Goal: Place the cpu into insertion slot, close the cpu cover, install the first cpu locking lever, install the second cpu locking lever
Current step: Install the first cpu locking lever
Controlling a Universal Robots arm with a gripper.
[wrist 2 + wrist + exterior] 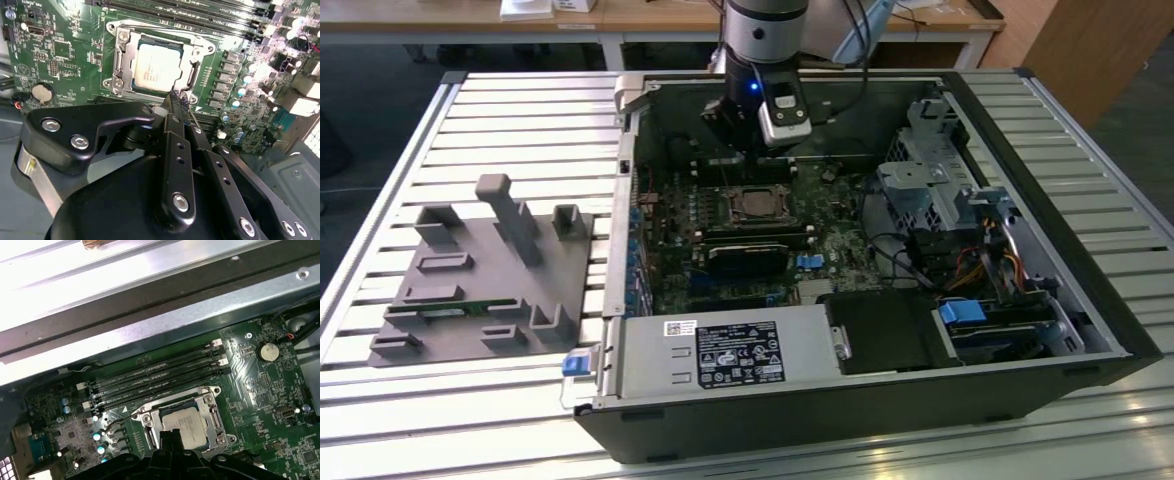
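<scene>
The cpu (156, 65) lies flat in the insertion slot (131, 86), silver top up, on the green motherboard. The cpu cover (196, 50) is down around it, and the chip shows through its window. In the first wrist view the cpu (186, 423) sits just beyond my fingertips, and a thin lever wire (150, 406) runs along the cover's edge. My gripper (178, 98) hangs close over one corner of the socket, its fingers drawn together with nothing seen between them. In the exterior view the gripper (736, 150) is inside the open case, above the socket (755, 205).
Long black memory slots (155, 375) run beside the socket, and a coin battery (266, 351) sits further along the board. The case wall (634, 110), drive cage (947, 190) and power supply (720, 355) hem the board in. A grey fixture (480, 270) stands at the exterior view's left.
</scene>
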